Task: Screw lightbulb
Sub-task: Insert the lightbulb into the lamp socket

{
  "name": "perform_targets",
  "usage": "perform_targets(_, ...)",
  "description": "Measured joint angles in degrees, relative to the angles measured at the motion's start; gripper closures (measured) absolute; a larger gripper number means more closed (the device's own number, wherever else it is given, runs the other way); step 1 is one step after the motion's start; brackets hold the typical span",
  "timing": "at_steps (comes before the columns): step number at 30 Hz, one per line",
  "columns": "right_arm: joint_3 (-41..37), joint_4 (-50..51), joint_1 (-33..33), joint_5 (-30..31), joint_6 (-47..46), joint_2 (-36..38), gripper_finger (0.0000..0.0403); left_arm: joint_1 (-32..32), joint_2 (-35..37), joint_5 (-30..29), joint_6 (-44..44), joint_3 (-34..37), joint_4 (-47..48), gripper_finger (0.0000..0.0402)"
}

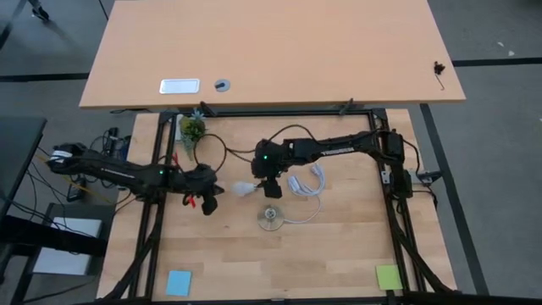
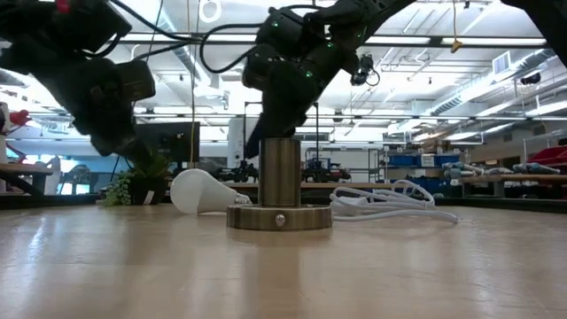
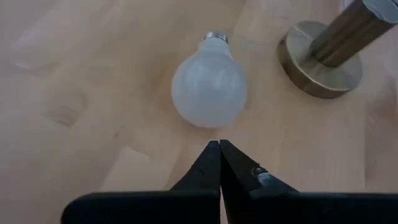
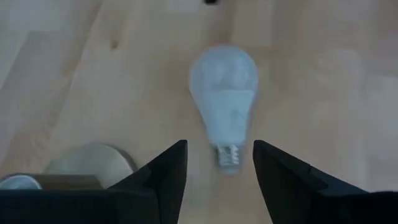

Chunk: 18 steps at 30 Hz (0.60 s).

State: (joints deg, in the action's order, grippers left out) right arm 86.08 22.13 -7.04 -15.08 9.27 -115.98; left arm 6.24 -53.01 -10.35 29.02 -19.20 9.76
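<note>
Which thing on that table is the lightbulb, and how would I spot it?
Look at the middle of the wooden table, between the two dark arms. There a white pear-shaped lightbulb lies on its side, apart from the upright metal socket stand. Unlike the coiled white cable nearby, it is smooth and round-headed with a greyish screw base.

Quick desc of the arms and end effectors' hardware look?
Both arms are dark, near-black, jointed links. The left arm has red accents near its wrist and a white part at its base; black cables loop behind it. The right arm shows a green indicator light near its wrist. Each end effector has two black, wedge-shaped fingers.
</note>
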Motion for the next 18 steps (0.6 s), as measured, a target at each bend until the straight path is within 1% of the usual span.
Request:
perform_targets(4, -0.02, -1.25, 2.08, 0.01, -0.08, -0.25, 0.02, 1.31, -4.48, -0.04, 0.11, 0.0, -5.59, 0.04)
perform_targets(9, -0.02, -1.97, 3.31, 0.04, 1.1, -0.28, 0.0169, 1.72, -11.65, -0.23, -0.2, -0.02, -12.79, 0.0401)
perform_targets(11, -0.02, -3.07, 3.53, 0.23, 1.33, -1.26, 0.0156, 1.75, -14.21, 0.85, -0.24, -0.02, -14.91, 0.0401)
perform_targets(13, -0.22, -2.36, 3.55, 0.38, 1.72, -2.17, 0.0144, 1.75, -15.95, 1.05, -0.29, 0.04, -15.78, 0.0401)
perform_targets(14, -0.2, -3.56, 3.55, 0.38, 2.25, -2.66, 0.0139, 1.77, -16.85, 1.07, -0.35, 0.0, -17.13, 0.0401)
perform_targets(18, -0.07, -4.37, 3.53, 0.95, 4.26, -4.07, 0.0126, 1.75, -17.96, 1.06, -0.54, -0.07, -18.27, 0.0401)
